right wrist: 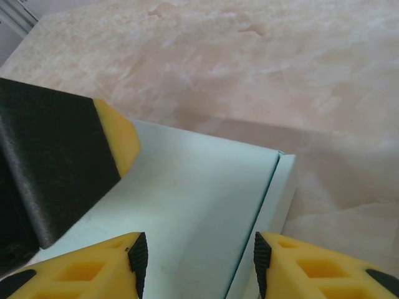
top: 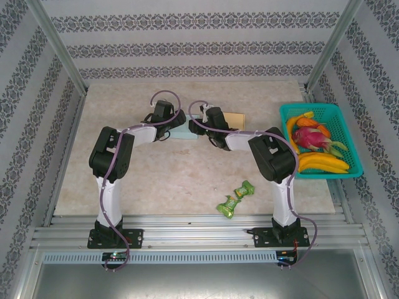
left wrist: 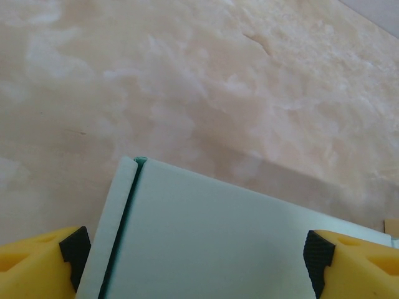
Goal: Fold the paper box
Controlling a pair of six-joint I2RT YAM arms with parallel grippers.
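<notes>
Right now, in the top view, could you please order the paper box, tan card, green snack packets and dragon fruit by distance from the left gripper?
1. paper box, under the left gripper
2. tan card, to the box's right
3. green snack packets, near edge
4. dragon fruit, in the teal basket, far right

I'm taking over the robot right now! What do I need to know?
Left tool: open, jaws wide, just over the box.
Right tool: open, jaws partly apart, over the same box, close beside the left tool.
The box lies closed in the middle of the table, and neither tool holds it. A narrow flap lies along one edge.
Done: cannot tell how many folds.
Left: probably just moving the arms away.
</notes>
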